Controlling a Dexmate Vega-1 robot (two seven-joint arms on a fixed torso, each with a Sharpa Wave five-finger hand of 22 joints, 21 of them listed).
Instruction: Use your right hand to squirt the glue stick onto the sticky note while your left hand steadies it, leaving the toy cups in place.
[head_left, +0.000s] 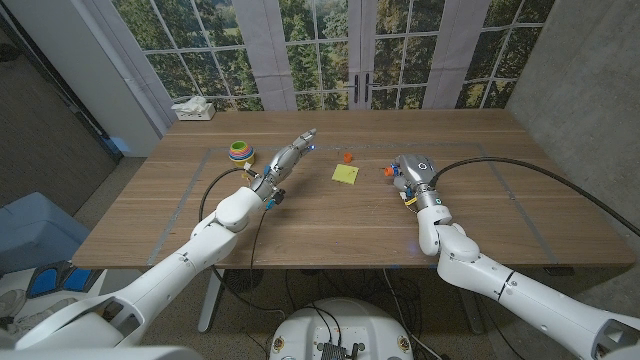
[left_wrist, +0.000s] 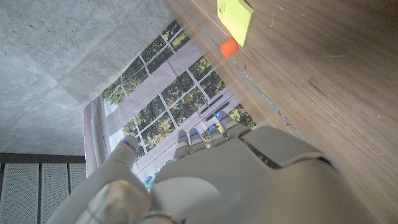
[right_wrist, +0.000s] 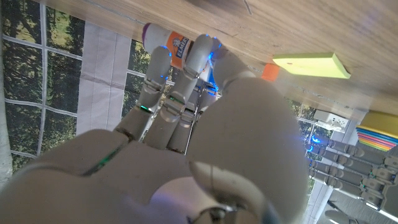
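Here the wooden table carries the yellow sticky note near its middle, between the two hands. The left hand, fingers extended and apart, holding nothing, is raised above the table, to the left of the note. The right hand reaches the glue stick, which lies on its side on the table on the note's right; the fingers have closed on it. A small orange cap sits just beyond the note. The stacked toy cups stand well apart, to the left of the left hand.
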